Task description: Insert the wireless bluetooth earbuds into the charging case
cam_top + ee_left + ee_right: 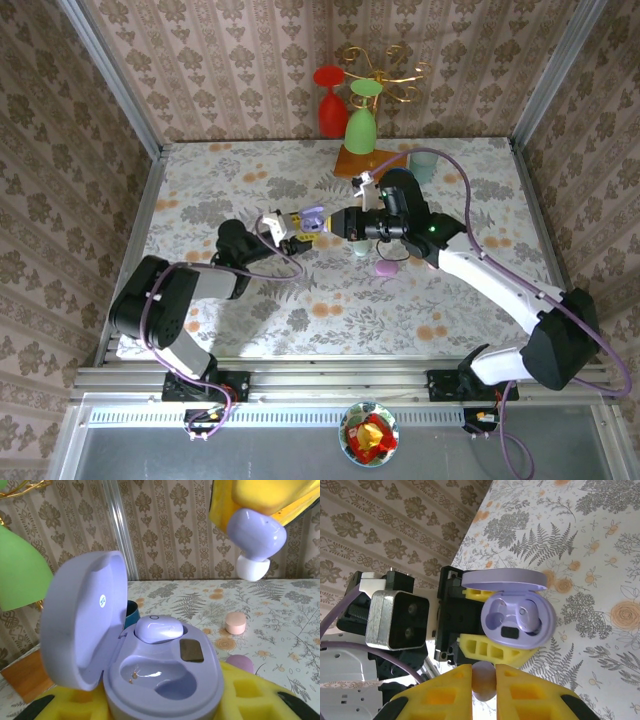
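Wallpapered walls [250, 70] closed in a floral-print table [220, 180].

Left side: the left arm was folded at its elbow near the table's left edge, with the forearm reaching right toward the centre. The left gripper [298, 226] was clamped on the lilac charging case [165, 680], its yellow foam pads [240, 695] pressing the case body from both sides.

- The case was lifted off the table, and its lid [85, 620] was swung open to the back.
- Judged reason: the open cavity was presented toward the other arm, and the pinch on the body left the hinge and sockets free.

Centre: one earbud [157, 628] sat seated in the far socket. The near socket [160, 677] was empty, with its small gold contacts visible.

Right side: the right arm ran up from its base at the near right corner. Its white forearm angled inward and its wrist pointed left at the case. The right gripper [348, 222] was closed on the second earbud [256, 535], a lilac bud with a whitish tip.

- The bud was pinched by its body between the yellow pads, and the tip stuck out toward the case.
- It hung near the case but apart from it, off to the seated bud's side, not over the empty socket.
- Judged reason for the grip: a bare tip and underside could enter the socket without the pads fouling the rim.

Further right: a pink pebble-shaped case [386, 267] lay on the table just beside the right wrist.

Assessment: half done. The next step needs alignment with the empty socket.
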Motion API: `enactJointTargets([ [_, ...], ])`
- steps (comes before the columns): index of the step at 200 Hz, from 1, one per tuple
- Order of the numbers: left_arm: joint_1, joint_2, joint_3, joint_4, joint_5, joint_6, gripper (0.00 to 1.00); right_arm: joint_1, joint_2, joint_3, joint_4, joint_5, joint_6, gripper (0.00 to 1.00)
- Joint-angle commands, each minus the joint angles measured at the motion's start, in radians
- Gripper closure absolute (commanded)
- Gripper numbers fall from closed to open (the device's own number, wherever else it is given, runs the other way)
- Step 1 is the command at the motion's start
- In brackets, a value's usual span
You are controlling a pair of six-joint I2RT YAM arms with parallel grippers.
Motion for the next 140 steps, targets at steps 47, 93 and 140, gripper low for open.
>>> enactJointTargets([
  [47,-0.064,0.036,0.064,0.034,0.009,-0.006,0.68,0.015,0.077,0.07,0.018,-0.02,-0.031,0.84],
  [93,-0.068,0.036,0.068,0.032,0.018,-0.004,0.68,0.015,0.086,0.078,0.003,0.013,-0.048,0.84],
  [140,-0.07,0.037,0.073,0.034,0.024,-0.005,0.69,0.015,0.107,0.098,-0.001,0.015,-0.048,0.84],
])
